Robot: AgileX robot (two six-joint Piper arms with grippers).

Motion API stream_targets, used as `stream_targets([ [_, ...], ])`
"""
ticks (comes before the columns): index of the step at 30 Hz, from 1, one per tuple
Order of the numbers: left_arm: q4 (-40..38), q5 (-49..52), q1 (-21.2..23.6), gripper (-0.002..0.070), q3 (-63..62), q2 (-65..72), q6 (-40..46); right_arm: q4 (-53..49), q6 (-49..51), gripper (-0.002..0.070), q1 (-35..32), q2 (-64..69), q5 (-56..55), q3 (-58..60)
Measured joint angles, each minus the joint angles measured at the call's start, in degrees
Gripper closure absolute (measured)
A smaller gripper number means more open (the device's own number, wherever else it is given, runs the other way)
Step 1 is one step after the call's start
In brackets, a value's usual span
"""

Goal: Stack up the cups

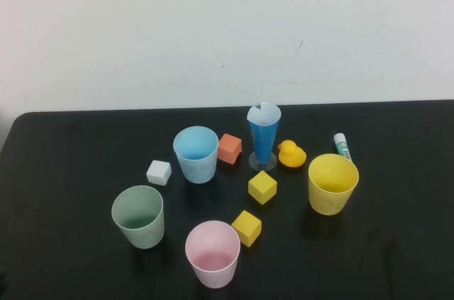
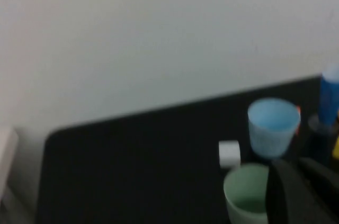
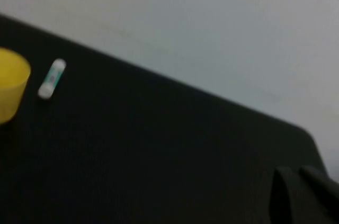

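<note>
The black worktop (image 1: 71, 172) runs up to a pale wall, and all four cups stand upright on it, mouths up, each apart from the others and none stacked. Farthest left is the green cup (image 1: 138, 216), towards the near edge, with a small white cube (image 1: 159, 172) just behind it. Next comes the light blue cup (image 1: 196, 154), set farther back, and the pink cup (image 1: 213, 254), nearest the front edge. An orange cube (image 1: 230, 148) sits just right of the blue cup; two yellow cubes follow, one (image 1: 246, 228) close beside the pink cup and one (image 1: 262, 186) nearer the middle. Behind that stands a tall blue cone (image 1: 263, 138) on a clear round foot, with a yellow rubber duck (image 1: 291, 154) right beside it. The yellow cup (image 1: 332, 184) stands to the right, a white tube (image 1: 343, 147) lying behind it. The left gripper (image 2: 304, 192) is held up well away from the green cup, its fingers closed on nothing; the right gripper (image 3: 304, 195) is held up out of the high view, fingers likewise closed and empty.
</note>
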Motion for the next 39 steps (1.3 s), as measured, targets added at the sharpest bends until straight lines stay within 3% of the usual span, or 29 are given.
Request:
stream_targets([
  [6,-2.61,11.12,0.0,0.0677,-10.53,20.3,0.27,5.86,-8.82,0.0679,0.56,1.99,2.67,2.3],
  [10,-6.94,13.67,0.0,0.064,-17.05,31.33,6.84,7.85,-10.62,0.0679,0.8,1.99,2.31,2.41],
  [14,-11.28,14.01,0.0,0.0481,-21.2,39.32,12.25,8.36,-11.15,0.0679,1.08,1.99,1.91,2.41],
  [19,-13.04,17.14,0.0,0.019,-25.31,47.78,19.1,8.47,-11.4,0.0679,1.08,1.99,1.59,2.87],
  [21,-13.04,18.27,0.0,0.0139,-26.48,51.48,22.19,8.51,-11.38,0.0679,1.08,1.99,1.59,3.0],
  [29,-13.04,15.89,0.0,0.0099,-27.01,65.24,27.81,8.73,-11.38,0.0679,1.18,1.99,1.36,3.0],
  [39,-14.49,5.26,0.0,0.0102,-27.34,76.04,24.97,8.84,-11.42,0.0679,2.27,1.99,0.89,3.0],
])
